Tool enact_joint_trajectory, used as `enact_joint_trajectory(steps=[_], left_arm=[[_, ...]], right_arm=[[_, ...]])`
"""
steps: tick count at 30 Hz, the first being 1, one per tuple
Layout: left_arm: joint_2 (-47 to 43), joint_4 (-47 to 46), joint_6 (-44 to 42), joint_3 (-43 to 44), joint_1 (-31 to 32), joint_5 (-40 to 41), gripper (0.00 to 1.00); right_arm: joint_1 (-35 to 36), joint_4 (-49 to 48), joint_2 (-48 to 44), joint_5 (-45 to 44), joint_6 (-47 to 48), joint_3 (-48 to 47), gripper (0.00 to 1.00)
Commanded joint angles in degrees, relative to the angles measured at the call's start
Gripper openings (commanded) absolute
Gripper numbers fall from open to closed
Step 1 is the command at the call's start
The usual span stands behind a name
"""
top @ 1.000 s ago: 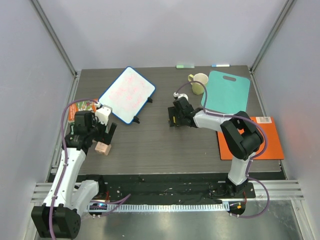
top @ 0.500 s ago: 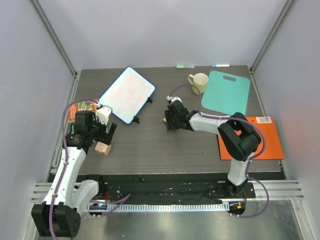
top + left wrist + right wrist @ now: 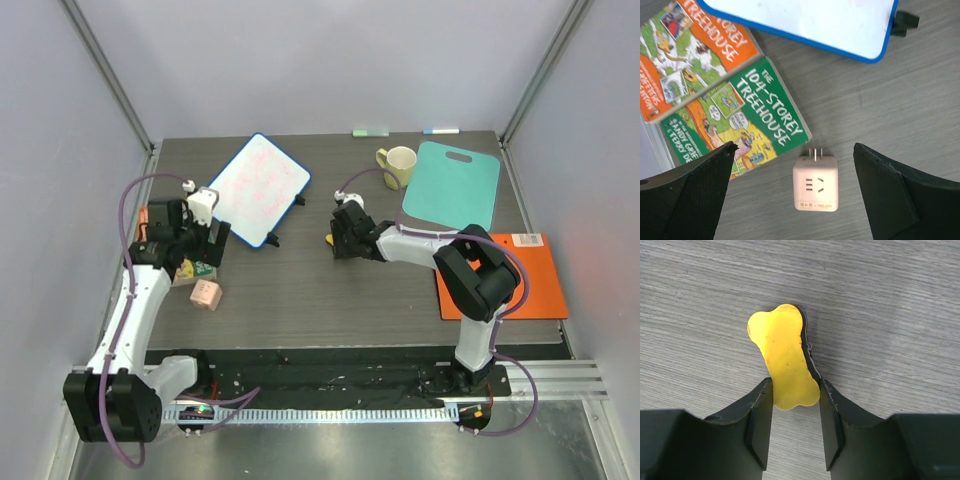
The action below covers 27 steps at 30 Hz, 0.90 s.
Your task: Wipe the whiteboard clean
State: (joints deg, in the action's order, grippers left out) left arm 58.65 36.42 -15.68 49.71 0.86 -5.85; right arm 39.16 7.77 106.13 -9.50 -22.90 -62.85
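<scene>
The whiteboard (image 3: 255, 188) lies tilted at the back left, white with a blue rim and faint pink scribbles; its near edge shows in the left wrist view (image 3: 805, 20). My right gripper (image 3: 338, 240) is low on the table at the centre, right of the board. In the right wrist view the right gripper (image 3: 795, 382) is shut on a yellow bone-shaped eraser (image 3: 785, 357) that lies flat, black felt along one side. My left gripper (image 3: 205, 250) hovers open and empty near the board's near-left corner, over the table (image 3: 794, 146).
A pink plug adapter (image 3: 815, 183) lies below the left gripper, next to two Treehouse books (image 3: 735, 120). A yellow mug (image 3: 398, 163), a teal cutting board (image 3: 452, 185) and an orange folder (image 3: 510, 280) lie on the right.
My right gripper has slid a little left and settled on the eraser. My left arm has lifted and moved back from the adapter towards the books and the board.
</scene>
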Motion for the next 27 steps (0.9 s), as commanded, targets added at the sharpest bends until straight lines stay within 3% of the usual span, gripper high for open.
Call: enact_joint_trajectory(steps=[1, 8, 14, 16, 18, 22, 27], left_arm=[[3.9, -0.7, 1.4, 6.7, -2.5, -4.4, 1.0], [8.4, 1.3, 2.1, 11.1, -4.2, -9.0, 1.0], [10.0, 1.8, 2.6, 12.6, -5.3, -10.9, 1.0], [10.8, 1.9, 3.1, 12.9, -5.8, -12.1, 0.99], [11.4, 2.2, 3.5, 13.6, -6.9, -13.0, 0.99], [13.6, 3.1, 4.8, 15.7, -11.0, -17.4, 0.98], [16.9, 3.0, 6.7, 18.8, -17.9, -25.3, 0.99]], right_arm=[[0.5, 0.6, 0.6, -3.1, -1.2, -1.1, 0.43], [0.6, 1.5, 1.5, -6.0, -0.2, -3.8, 0.57], [0.6, 1.8, 3.1, -7.9, 0.5, -6.9, 0.56], [0.6, 1.5, 3.9, -7.7, 0.4, -7.6, 0.5], [0.5, 1.1, 4.4, -7.2, 0.3, -7.7, 0.33], [0.7, 0.9, 5.9, -6.7, -0.1, -7.9, 0.25], [0.6, 1.2, 6.2, -8.0, -1.1, -6.9, 0.08]])
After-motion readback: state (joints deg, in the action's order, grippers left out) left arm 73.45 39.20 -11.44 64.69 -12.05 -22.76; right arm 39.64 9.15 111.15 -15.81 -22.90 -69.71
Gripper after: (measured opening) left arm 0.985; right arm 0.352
